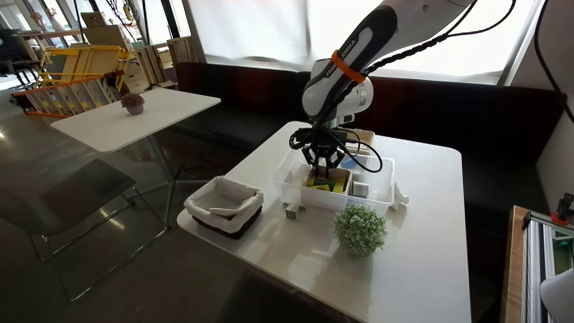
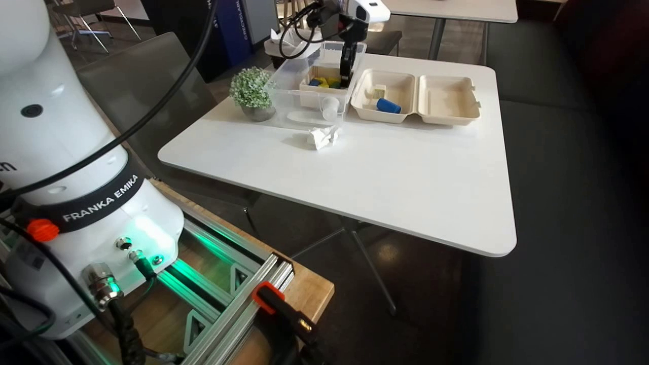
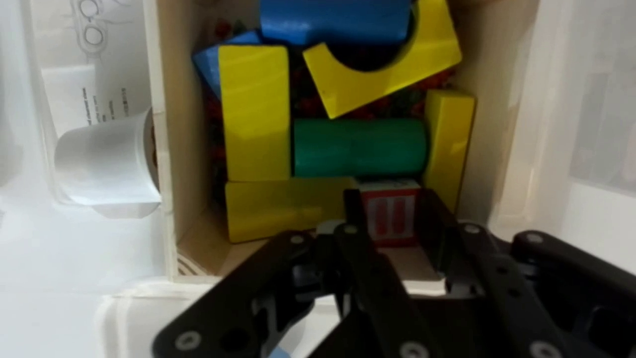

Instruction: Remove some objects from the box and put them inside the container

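The wooden box [image 3: 186, 124] stands inside a clear plastic bin [image 2: 301, 109]. It holds several yellow blocks [image 3: 254, 114], a yellow arch [image 3: 387, 84], a green cylinder [image 3: 360, 147] and a blue cylinder [image 3: 335, 20]. My gripper [image 3: 389, 204] reaches down into the box, its fingers part open around a red and white cube [image 3: 390, 219], beside a yellow block and the green cylinder. The gripper shows in both exterior views [image 1: 322, 174] [image 2: 346, 81]. A beige hinged container [image 2: 447, 100] lies open beside the bin, with a blue cup [image 2: 388, 105] and a small pale cube [image 2: 379, 92] inside.
A leafy green ball plant [image 1: 359, 229] stands near the bin. A cloth-lined basket [image 1: 253, 199] is at the table edge. A letter cube [image 1: 292, 210] and crumpled tissue [image 2: 322, 137] lie on the table. A white cup [image 3: 107, 159] lies between box and bin wall.
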